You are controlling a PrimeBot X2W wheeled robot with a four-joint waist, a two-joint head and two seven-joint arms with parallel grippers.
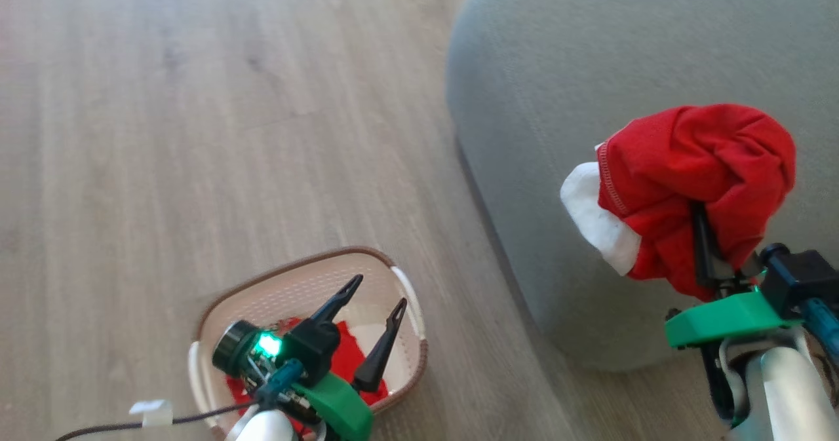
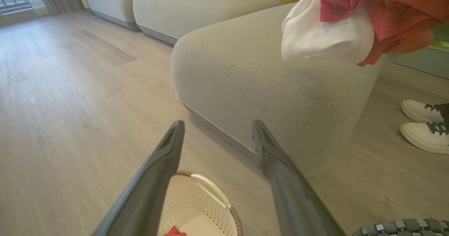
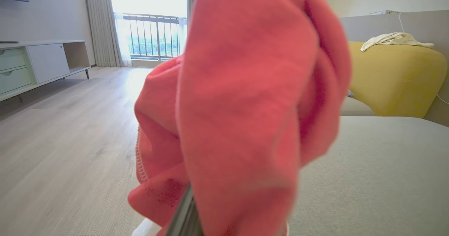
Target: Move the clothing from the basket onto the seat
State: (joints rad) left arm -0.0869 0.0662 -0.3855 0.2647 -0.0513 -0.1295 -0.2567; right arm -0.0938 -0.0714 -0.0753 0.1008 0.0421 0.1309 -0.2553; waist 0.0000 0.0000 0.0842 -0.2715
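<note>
My right gripper is shut on a red garment with white trim, which drapes over its fingers above the near edge of the grey seat. The same garment covers most of the right wrist view and hangs at the top right of the left wrist view. My left gripper is open, its fingers spread just above the cream basket. A second red garment with a white patch lies inside the basket. The basket sits below the left fingers, on the floor beside the seat.
Wood floor stretches to the left. A person's white shoes stand beside the seat's corner. More grey sofa sections, a yellow cushion with a pale cloth and a low cabinet lie farther off.
</note>
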